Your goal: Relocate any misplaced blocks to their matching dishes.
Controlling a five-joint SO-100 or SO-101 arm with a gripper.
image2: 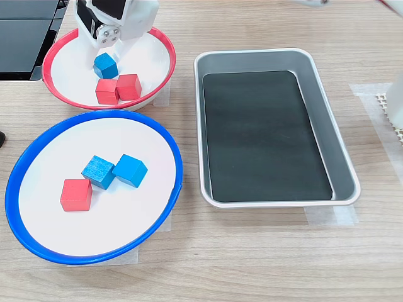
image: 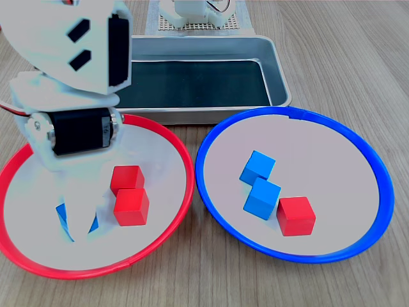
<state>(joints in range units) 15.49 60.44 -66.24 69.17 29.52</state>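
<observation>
One blue cube (image2: 106,65) between claw (image2: 106,61) fingers, red-rimmed dish (image2: 165,68)

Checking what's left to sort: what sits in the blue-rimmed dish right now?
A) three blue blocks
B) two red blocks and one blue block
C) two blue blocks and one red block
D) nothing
C: in both exterior views the blue-rimmed dish holds two blue blocks and one red block.

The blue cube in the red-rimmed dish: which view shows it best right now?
The second exterior view: the blue cube sits between the gripper's fingers with its top and sides visible. In the first exterior view the arm hides most of it; only blue slivers show beside the fingers.
</observation>
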